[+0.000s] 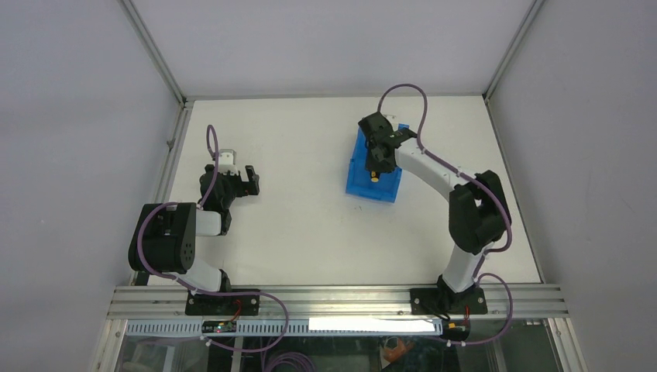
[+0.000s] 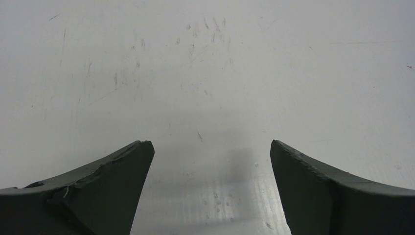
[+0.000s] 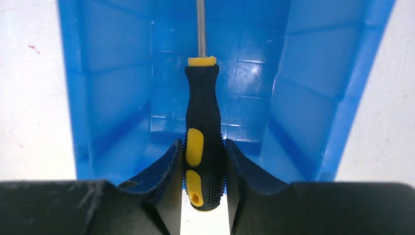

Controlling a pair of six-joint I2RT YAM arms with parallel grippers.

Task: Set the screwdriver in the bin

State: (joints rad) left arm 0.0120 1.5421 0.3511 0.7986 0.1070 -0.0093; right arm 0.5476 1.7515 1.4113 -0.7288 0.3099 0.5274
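Right gripper: your right gripper [image 3: 203, 149] has its jaws closed narrow on the screwdriver [image 3: 202, 112], one jaw pressed to each side of the lower, textured part of the handle.
Screwdriver: you see it lying lengthwise in the right wrist view. The black-and-yellow handle sits between the jaws, and the thin metal shaft runs on past the top edge of that view.
Bin: the blue bin [image 3: 313, 88] lies under the tool, and its walls rise on both sides of the handle in your right wrist view. From the top camera it [image 1: 358, 177] sits just right of the middle of the table [image 1: 310, 225], with the right gripper above it.
Contact: you cannot tell whether the screwdriver touches the bin's floor.
Left gripper: your left gripper [image 2: 210, 147] has its jaws wide apart over scratched white table.
Left arm: you have it folded near its base on the left, well apart from the bin.
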